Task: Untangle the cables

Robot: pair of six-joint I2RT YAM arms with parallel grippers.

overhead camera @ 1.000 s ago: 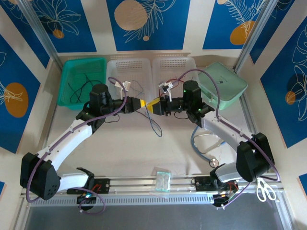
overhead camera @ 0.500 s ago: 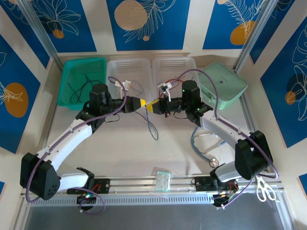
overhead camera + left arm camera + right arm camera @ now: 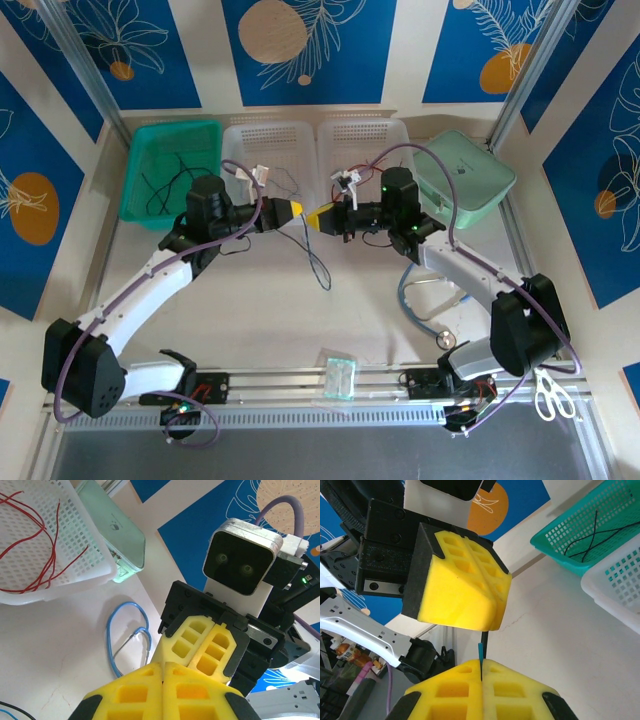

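The left claw (image 3: 299,213) and the right claw (image 3: 313,220) meet tip to tip above the middle of the surface (image 3: 250,310), just in front of the row of baskets. In the right wrist view, the right claw's yellow fingers are pressed flat together. The end of a blue cable (image 3: 480,652) pokes up out of the seam between them, so this claw has that cable pinched. A dark strand runs up just behind the blue end toward the left claw, which sits very close above.

The left claw's fingers are also closed tight against each other in its own wrist view. No cable shows in their seam, so whether it grips anything cannot be told.

From the top, a thin dark strand (image 3: 312,255) hangs from the spot where the two claws meet and trails down onto the surface in a loose curl toward the arms' bases.

Other cables lie apart from both claws. Red cables (image 3: 50,562) lie in a white basket (image 3: 60,587), and black cables (image 3: 175,170) lie in the green basket (image 3: 170,128) at far left.
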